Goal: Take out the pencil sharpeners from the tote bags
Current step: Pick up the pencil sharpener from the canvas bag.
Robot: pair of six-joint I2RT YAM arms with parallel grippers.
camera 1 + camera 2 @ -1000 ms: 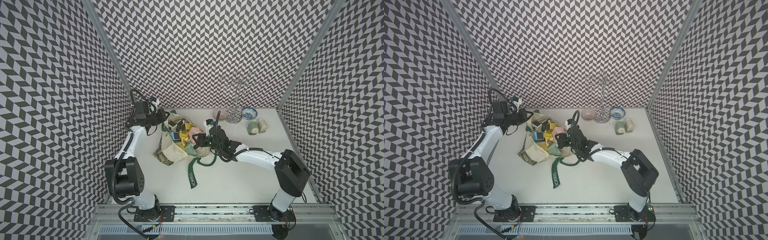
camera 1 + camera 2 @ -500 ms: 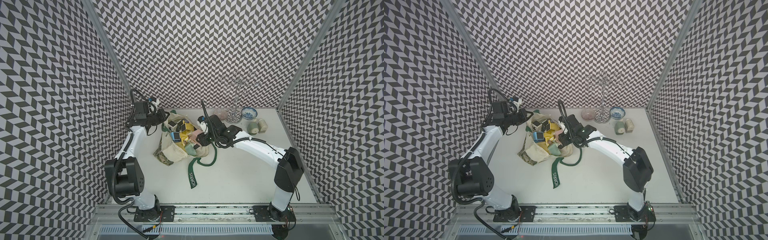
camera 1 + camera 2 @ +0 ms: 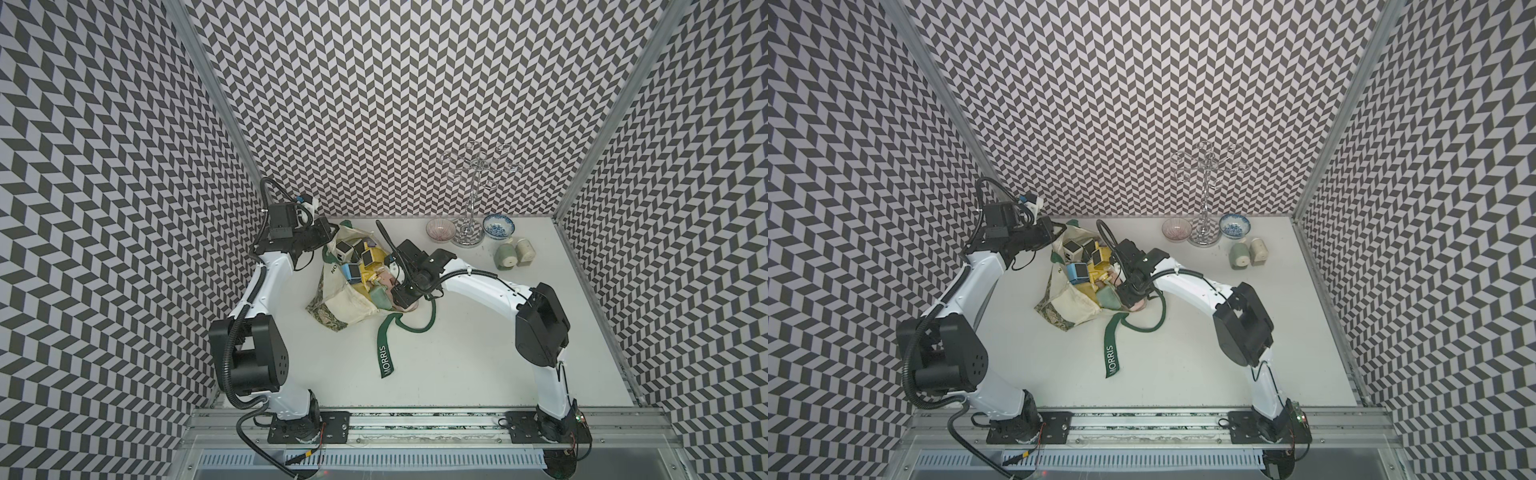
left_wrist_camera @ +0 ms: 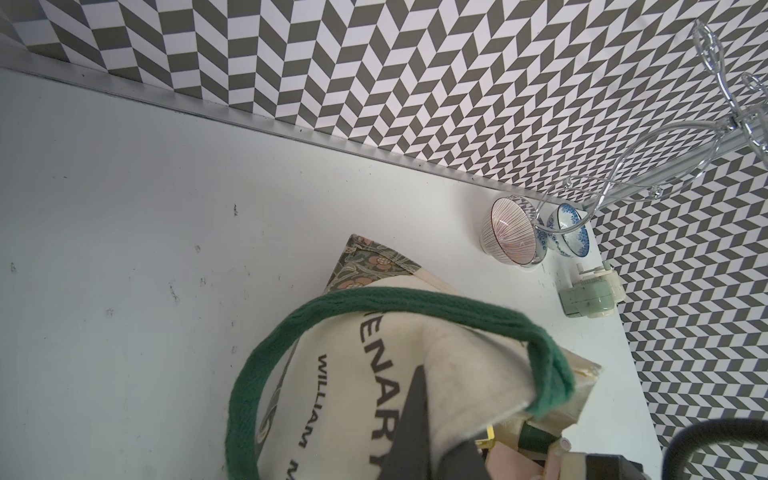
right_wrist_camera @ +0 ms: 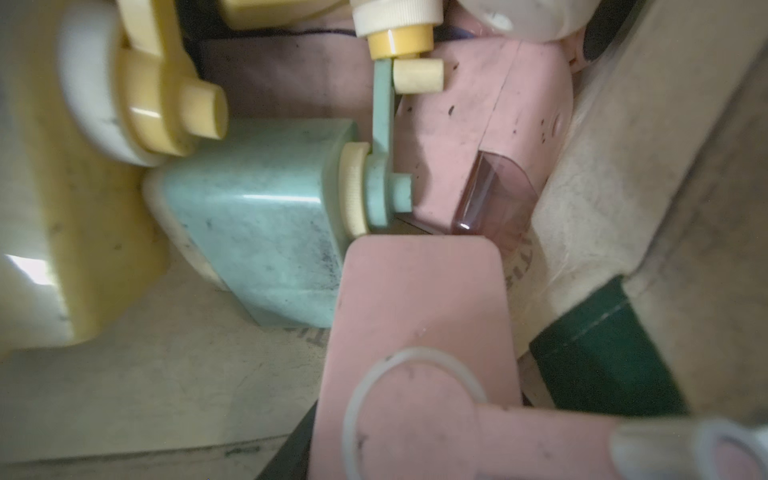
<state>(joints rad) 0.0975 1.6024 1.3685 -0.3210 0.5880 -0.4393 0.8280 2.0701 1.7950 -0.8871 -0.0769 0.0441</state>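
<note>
The cream tote bag point(image 3: 347, 305) lies on its side with its mouth open, and one green strap point(image 3: 384, 353) trails toward the front. My left gripper point(image 3: 328, 235) is shut on the bag's back rim, with canvas pinched against a dark finger point(image 4: 411, 424). Several pencil sharpeners fill the mouth: blue point(image 3: 351, 272), yellow point(image 3: 370, 259) and green point(image 3: 380, 295). My right gripper point(image 3: 405, 297) points down into the mouth, shut on a pink pencil sharpener point(image 5: 419, 316). This pink sharpener lies next to a green one point(image 5: 257, 224) and another pink one point(image 5: 478, 137).
A green sharpener point(image 3: 507, 255) and a beige one point(image 3: 524, 249) stand on the table at the back right. Behind them are a pink bowl point(image 3: 440, 229), a blue bowl point(image 3: 498, 226) and a clear wire stand point(image 3: 471, 232). Patterned walls close off three sides.
The right arm has raised its elbow and its wrist has tipped downward over the bag's mouth, while its gripper stays at the mouth. The left arm and the bag's rim have not moved.
</note>
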